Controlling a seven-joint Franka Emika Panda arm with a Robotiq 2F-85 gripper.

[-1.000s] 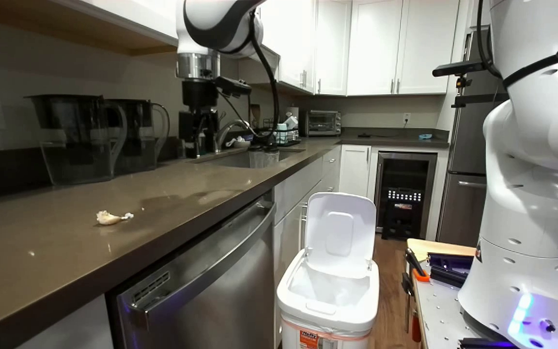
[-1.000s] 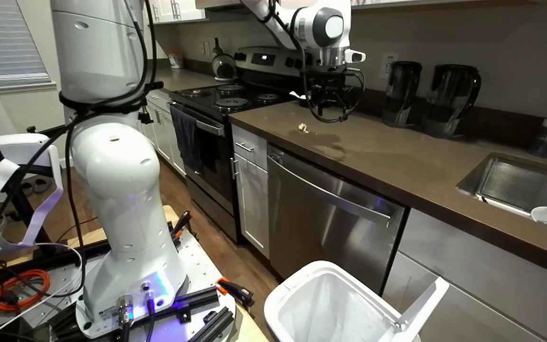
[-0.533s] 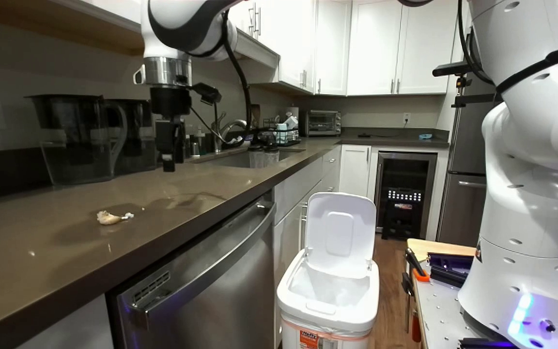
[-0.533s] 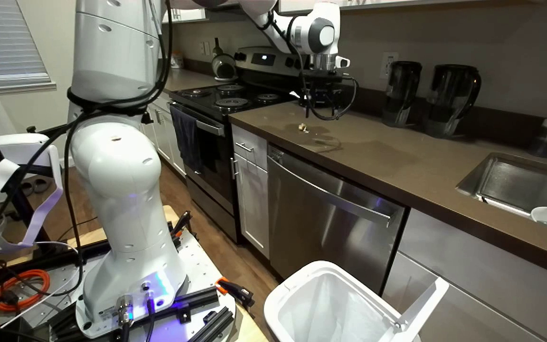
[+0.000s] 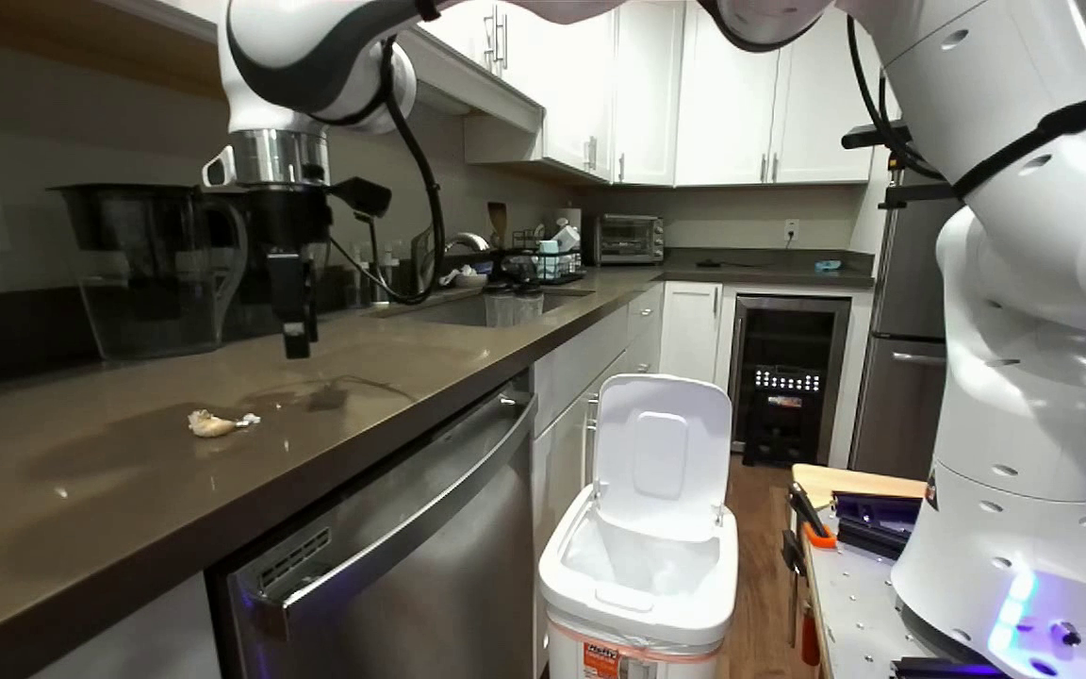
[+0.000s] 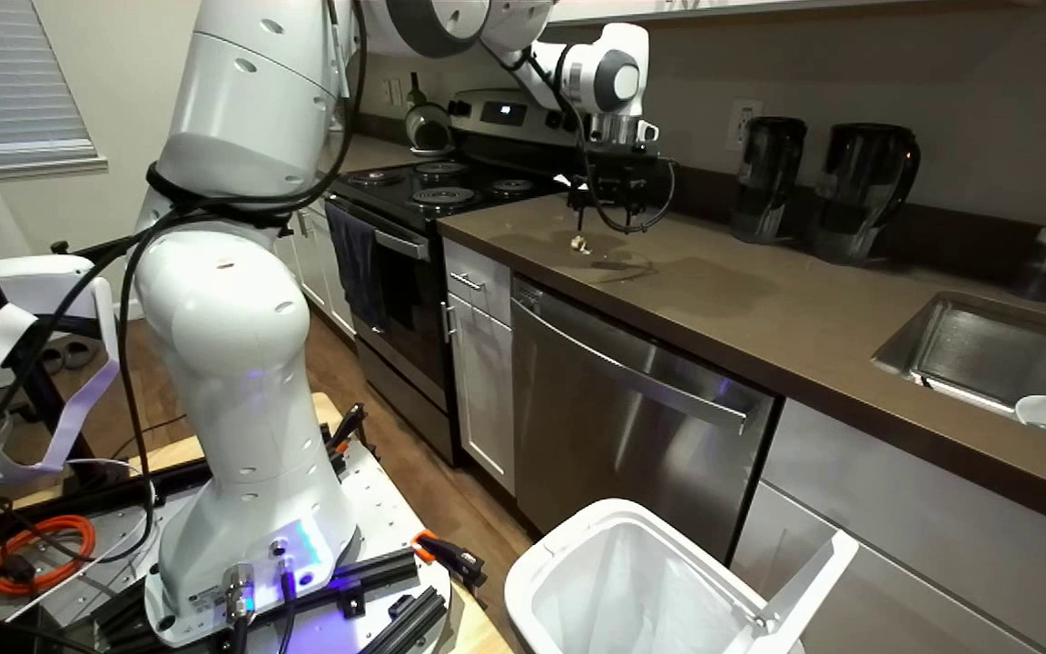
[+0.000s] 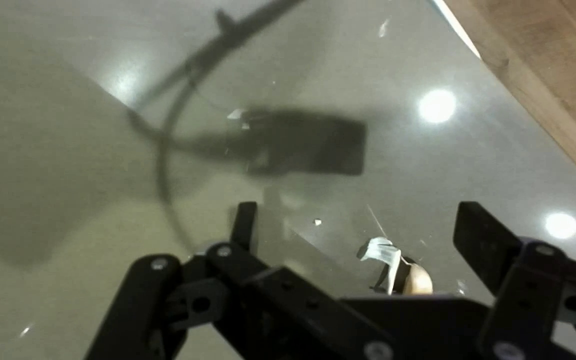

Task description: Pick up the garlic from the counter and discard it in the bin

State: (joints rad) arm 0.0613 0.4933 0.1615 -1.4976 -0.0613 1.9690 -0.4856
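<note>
The garlic, a small cream lump (image 5: 211, 424) with a white papery end, lies on the glossy brown counter (image 5: 81, 528). It also shows in an exterior view as a pale speck (image 6: 579, 243). My gripper (image 5: 303, 343) hangs fingers-down above the counter, apart from the garlic. In the wrist view the gripper (image 7: 357, 212) is open, its black fingers wide apart with nothing held. Between and below them the garlic (image 7: 418, 280) appears, partly hidden by the gripper's body. On the floor in front of the dishwasher stands the white bin (image 5: 557, 589), its lid (image 5: 664, 453) raised.
Two dark water pitchers (image 5: 152, 283) (image 6: 863, 195) stand along the wall behind the counter. A dishwasher (image 5: 430, 547) with a protruding handle sits under the counter edge. The stove (image 6: 441, 195) and the sink (image 6: 1013, 345) are at either side. Cabinets hang overhead.
My arm has reached farther out over the counter; the gripper has come lower and closer to the garlic. The garlic and the bin have stayed where they were.
</note>
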